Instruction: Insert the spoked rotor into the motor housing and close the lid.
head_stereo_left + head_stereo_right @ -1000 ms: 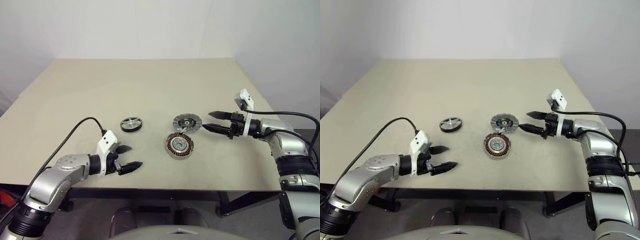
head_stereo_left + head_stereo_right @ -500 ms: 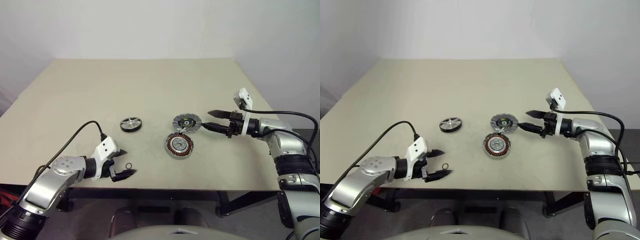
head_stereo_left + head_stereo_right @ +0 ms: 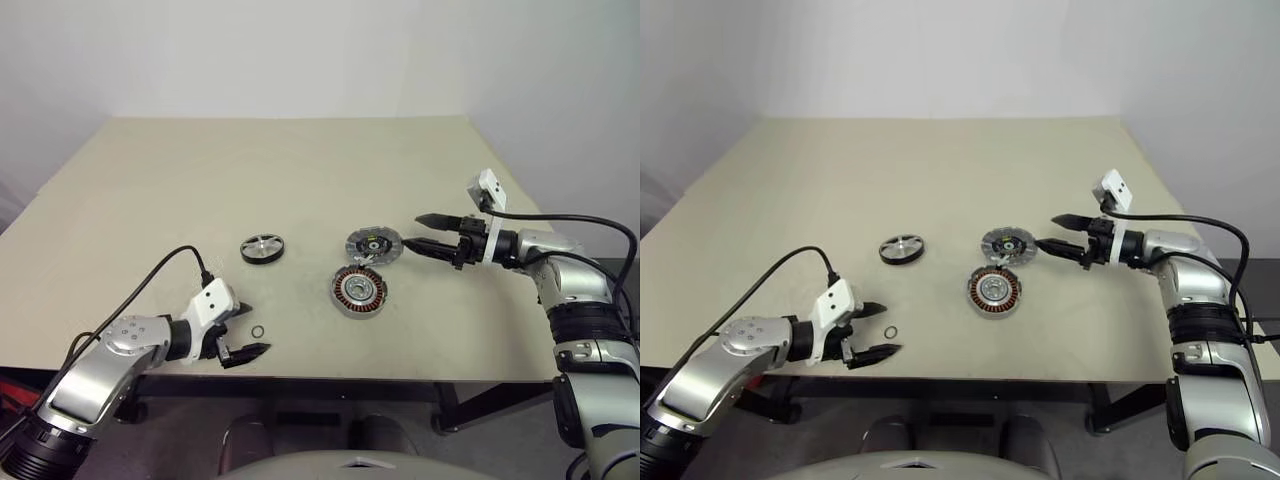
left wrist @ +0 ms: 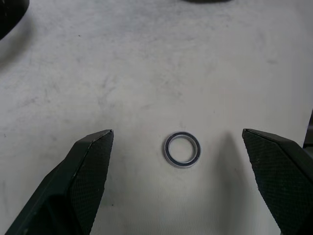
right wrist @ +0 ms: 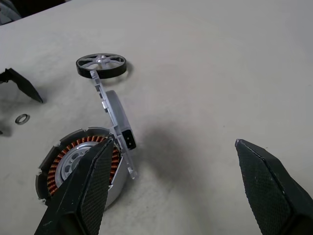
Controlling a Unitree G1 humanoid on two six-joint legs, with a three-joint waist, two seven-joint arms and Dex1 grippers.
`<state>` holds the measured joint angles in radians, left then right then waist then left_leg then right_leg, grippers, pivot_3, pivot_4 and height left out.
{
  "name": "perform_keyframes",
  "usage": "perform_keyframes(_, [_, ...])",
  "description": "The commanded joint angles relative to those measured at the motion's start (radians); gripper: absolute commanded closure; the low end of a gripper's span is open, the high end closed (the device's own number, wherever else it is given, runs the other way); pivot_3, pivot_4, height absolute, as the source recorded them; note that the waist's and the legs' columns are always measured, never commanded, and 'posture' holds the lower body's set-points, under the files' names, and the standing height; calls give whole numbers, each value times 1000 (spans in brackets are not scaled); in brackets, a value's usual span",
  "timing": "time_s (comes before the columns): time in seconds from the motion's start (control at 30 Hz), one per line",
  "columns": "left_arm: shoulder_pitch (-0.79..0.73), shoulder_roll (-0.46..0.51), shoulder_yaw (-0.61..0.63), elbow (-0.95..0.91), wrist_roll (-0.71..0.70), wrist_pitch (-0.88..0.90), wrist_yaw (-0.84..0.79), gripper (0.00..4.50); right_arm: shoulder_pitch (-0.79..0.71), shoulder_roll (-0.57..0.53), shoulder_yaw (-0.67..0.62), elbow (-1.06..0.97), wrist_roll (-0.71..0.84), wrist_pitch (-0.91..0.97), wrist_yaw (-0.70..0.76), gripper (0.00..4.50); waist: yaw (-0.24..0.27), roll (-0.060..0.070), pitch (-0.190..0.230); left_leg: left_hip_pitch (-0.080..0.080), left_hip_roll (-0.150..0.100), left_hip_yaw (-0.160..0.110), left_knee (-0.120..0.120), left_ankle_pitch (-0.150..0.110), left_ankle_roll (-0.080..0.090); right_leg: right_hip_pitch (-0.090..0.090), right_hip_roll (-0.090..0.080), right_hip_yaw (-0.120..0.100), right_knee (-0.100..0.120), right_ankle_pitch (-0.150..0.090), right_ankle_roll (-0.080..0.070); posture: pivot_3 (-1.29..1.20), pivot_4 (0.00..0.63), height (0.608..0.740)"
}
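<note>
While both grippers sit wide apart and empty, all three motor parts are laid out on the beige table (image 3: 300, 170). The spoked rotor (image 3: 262, 248) lies flat by itself, a bit toward the robot's left of the other two. The motor housing (image 3: 359, 291) with its copper windings lies flat nearer the front edge, and the lid (image 3: 374, 243) is right behind it. From the right wrist view the lid (image 5: 114, 122) looks propped up on edge, tilted and leaning against the housing (image 5: 73, 161), not lying flat on the table.

The right gripper (image 3: 424, 232) hangs just beside the lid on the robot's right, pointing at it, fingers spread and not touching it as far as I can see. One fingertip (image 3: 422, 217) is above and behind, the other one lower and closer to the lid.

The left gripper (image 3: 245, 330) is down low near the front edge of the table, well away from the rotor, jaws released. A small dark ring (image 4: 182, 150) lies on the tabletop between its two fingers, touching neither. That same ring (image 3: 888, 333) shows in the head view too, just off the fingertips
</note>
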<state>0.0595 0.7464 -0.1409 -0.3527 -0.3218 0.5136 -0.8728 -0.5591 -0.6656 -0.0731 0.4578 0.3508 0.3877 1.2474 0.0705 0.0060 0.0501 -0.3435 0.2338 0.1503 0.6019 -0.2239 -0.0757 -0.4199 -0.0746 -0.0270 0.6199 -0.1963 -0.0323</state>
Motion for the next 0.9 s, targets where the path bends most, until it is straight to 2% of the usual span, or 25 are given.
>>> perform_keyframes(0.03, [5, 13, -10, -24, 24, -27, -11, 12, -37, -15, -8, -8, 2, -19, 7, 0, 0, 0, 0, 0, 0, 0, 0, 0, 0, 0, 0, 0, 0, 0, 0, 0, 0, 740])
perform_keyframes(0.47, [53, 29, -9, 1, 70, -83, -11, 12, -43, -12, -6, -12, 1, -15, 2, 0, -1, 1, -1, 0, 0, 0, 0, 0, 0, 0, 0, 0, 0, 0, 0, 0, 0, 740])
perform_keyframes(0.9, [91, -87, 16, 91, 87, -243, 44, 12, -92, -18, 6, 17, -11, -10, 14, 0, 4, 4, -3, 2, 0, 0, 0, 1, -1, 2, 0, 1, 1, -2, 3, 0, 0, 740])
